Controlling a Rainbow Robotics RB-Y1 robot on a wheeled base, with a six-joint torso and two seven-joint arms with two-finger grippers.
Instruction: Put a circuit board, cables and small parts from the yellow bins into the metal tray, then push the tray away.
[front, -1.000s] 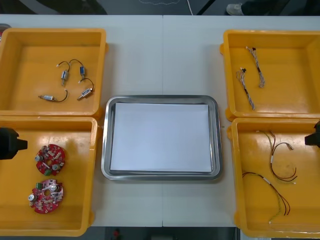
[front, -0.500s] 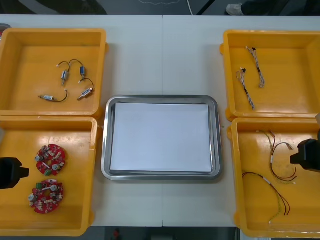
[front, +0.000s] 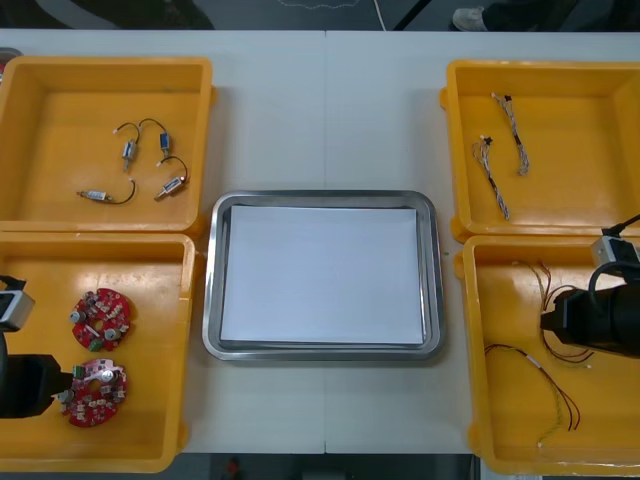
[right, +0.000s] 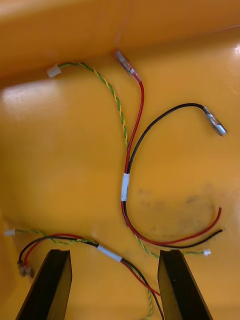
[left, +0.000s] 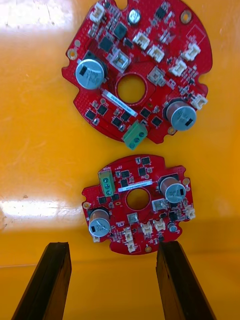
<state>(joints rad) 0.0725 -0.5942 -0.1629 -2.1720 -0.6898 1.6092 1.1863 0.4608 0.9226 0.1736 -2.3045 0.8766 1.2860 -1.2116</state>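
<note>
Left wrist view: nearer circuit board just beyond parted fingers.

A light table borders dark floor.

Metal tray, white inside, between four yellow bins.
Two red circuit boards in near-left bin; red and yellow cables in near-right bin.

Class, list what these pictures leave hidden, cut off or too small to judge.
Front view: the left arm covers the nearer circuit board at its edge.
Front view: the right arm hides part of a red and yellow cable.
Right wrist view: the cable nearest the open right claw runs out of frame.
Front view: the small metal parts are too small to identify.
</note>
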